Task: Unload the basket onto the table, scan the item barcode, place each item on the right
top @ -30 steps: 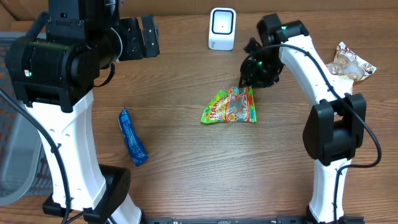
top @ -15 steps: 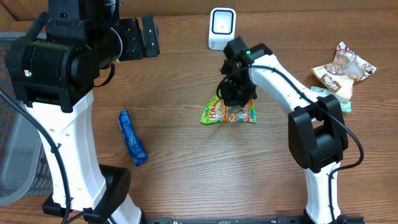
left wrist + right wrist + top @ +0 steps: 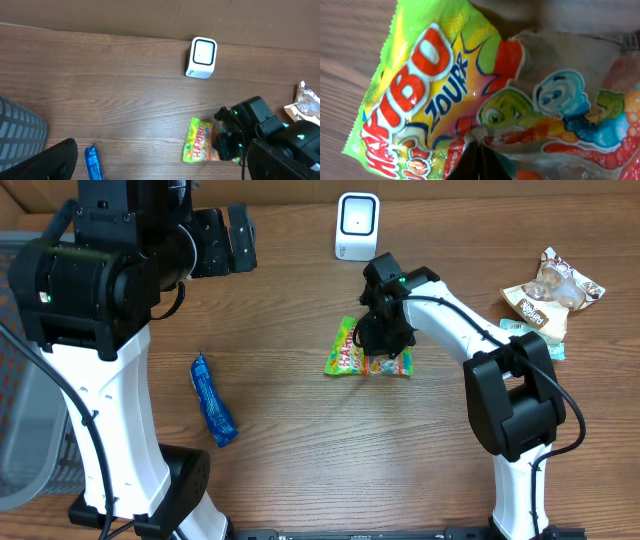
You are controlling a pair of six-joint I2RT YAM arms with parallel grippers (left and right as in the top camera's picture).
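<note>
The candy bag (image 3: pixel 345 356) lies flat near the middle of the wooden table (image 3: pixel 290 450), a little right of center and just nearer than the white scanner (image 3: pixel 357 226), which stands upright at the far edge. The right gripper (image 3: pixel 384 340) is down on the right part of the bag, covering it from above. In the right wrist view its dark fingertips (image 3: pixel 476 162) are pressed together on a puckered fold of the bag's film, so the jaws are clamped on the bag, whose bright green and orange print fills that view. The bag's left half shows free of the arm, and I cannot tell where its barcode is. The left gripper (image 3: pixel 228 238) hangs high over the far left of the table with its jaws spread wide apart, holding nothing and well apart from the bag. A blue packet (image 3: pixel 213 402) lies on the near left of the table, well away from the bag. A few snack packs (image 3: pixel 552 292) sit at the far right edge. A grey basket (image 3: pixel 20 131) shows at the left edge in the left wrist view.
</note>
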